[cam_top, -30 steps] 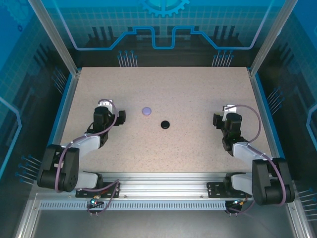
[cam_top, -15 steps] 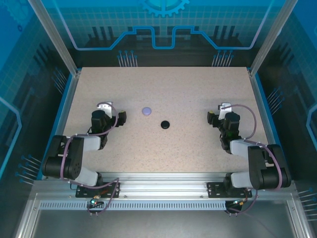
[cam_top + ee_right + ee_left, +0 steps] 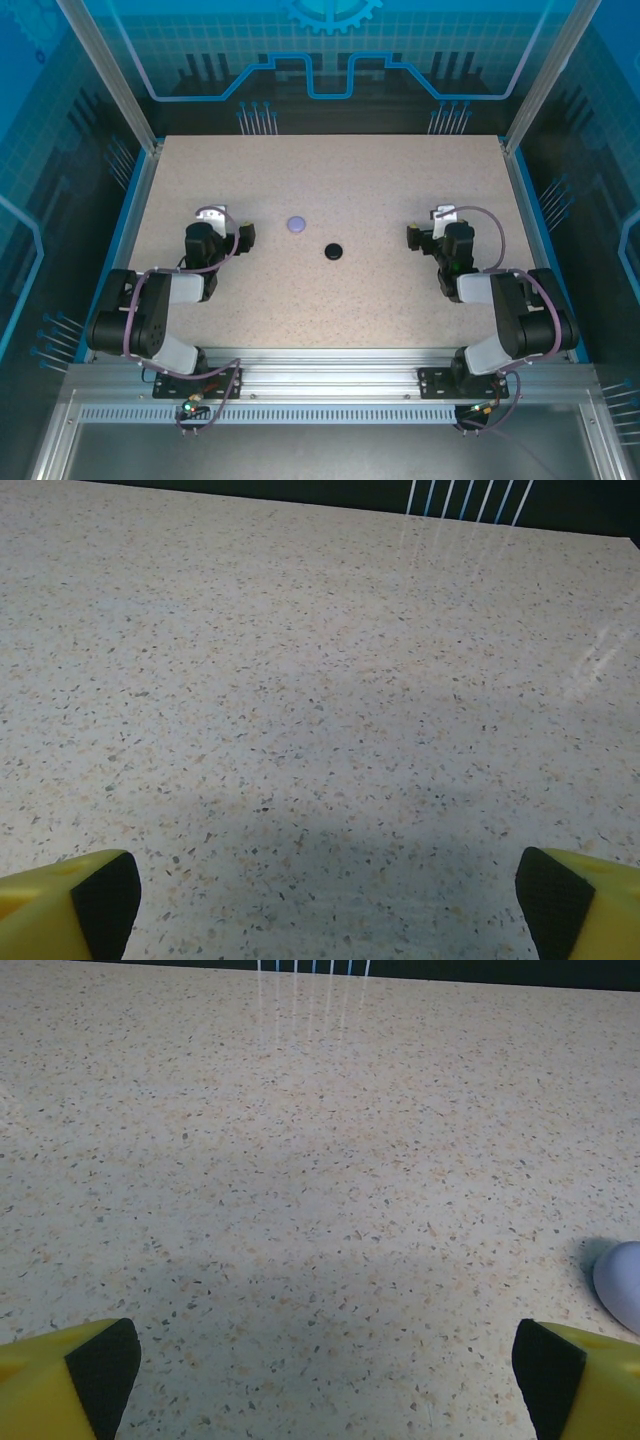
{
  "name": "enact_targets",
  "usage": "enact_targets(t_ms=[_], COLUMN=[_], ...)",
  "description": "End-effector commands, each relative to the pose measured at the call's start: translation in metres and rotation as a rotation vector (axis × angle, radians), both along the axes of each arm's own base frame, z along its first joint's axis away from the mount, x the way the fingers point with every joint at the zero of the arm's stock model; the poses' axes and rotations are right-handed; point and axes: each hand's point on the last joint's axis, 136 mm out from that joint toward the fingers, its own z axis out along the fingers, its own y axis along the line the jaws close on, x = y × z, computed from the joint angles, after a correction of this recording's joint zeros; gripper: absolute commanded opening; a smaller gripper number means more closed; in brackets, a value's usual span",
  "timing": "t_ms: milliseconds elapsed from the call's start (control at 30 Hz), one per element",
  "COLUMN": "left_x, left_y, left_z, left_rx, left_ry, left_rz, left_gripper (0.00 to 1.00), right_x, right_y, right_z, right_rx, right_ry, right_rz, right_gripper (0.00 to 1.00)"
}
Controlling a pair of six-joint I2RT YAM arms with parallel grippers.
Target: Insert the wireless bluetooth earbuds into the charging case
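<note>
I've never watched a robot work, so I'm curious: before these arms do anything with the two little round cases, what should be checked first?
1. Left jaws open, nothing between them: ok.
2. Right jaws open, nothing between them: ok.
3. Lavender case close to the left jaws, likely reachable: ok.
4. Black case apart from the lavender case, room to grip: ok.
5. Case lids open: cannot tell from above.
6. Earbuds located: cannot tell, too small.
</note>
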Motion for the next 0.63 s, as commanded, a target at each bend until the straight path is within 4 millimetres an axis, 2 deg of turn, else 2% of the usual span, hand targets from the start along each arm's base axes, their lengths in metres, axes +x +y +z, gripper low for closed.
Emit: enact_targets(t_ms=[0,600], left_x=[0.0057,0.0057], left_y=[0.0073,0.0069], left_z=[0.0043,0.0042], left_rx=[0.003,0.002], left_ry=[-0.01,-0.007], left_rz=[0.025,0.023], left_gripper=[0.99,0.99], right_x=[0.0067,0.0068], right_y=[-0.0031,-0.003], right_z=[0.0097,0.0096], right_rx=[-0.004,-0.002], right_ry=[-0.029,-0.028], right_rz=[-0.014,-0.011], right_gripper=[1.0,1.0])
